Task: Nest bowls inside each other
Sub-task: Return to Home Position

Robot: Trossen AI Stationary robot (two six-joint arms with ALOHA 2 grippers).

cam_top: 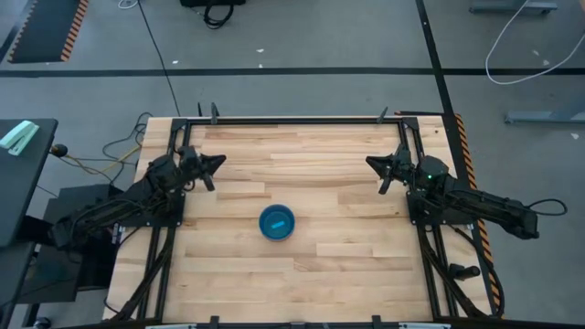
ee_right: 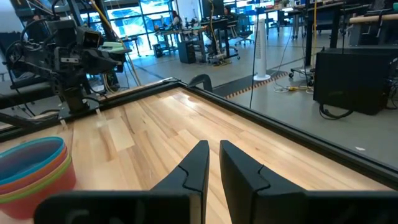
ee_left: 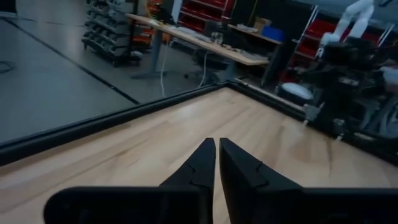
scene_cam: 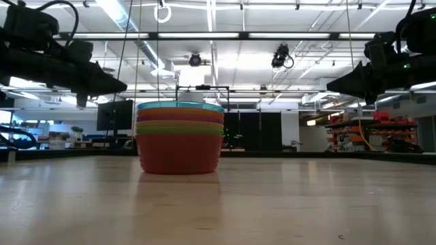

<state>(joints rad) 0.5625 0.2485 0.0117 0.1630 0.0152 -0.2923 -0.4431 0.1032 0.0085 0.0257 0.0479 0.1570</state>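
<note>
The bowls stand nested in one stack [cam_top: 277,222] near the middle of the table, base down on the wood. From above only the bright blue bowl shows. The low view shows the stack [scene_cam: 180,138] with blue on top, then rims of other colours, green among them, and red at the bottom. The stack's edge [ee_right: 34,171] also shows in the right wrist view. My left gripper [cam_top: 219,162] hovers above the table's left side, shut, its fingertips [ee_left: 217,146] nearly together. My right gripper [cam_top: 370,163] hovers above the right side, slightly open. Both are well clear of the stack.
A black metal frame [cam_top: 292,119] runs round the wooden table. Bare wood lies around the stack on every side. Each wrist view shows the other arm [ee_right: 68,50] across the table. Cables and a workshop lie beyond the table.
</note>
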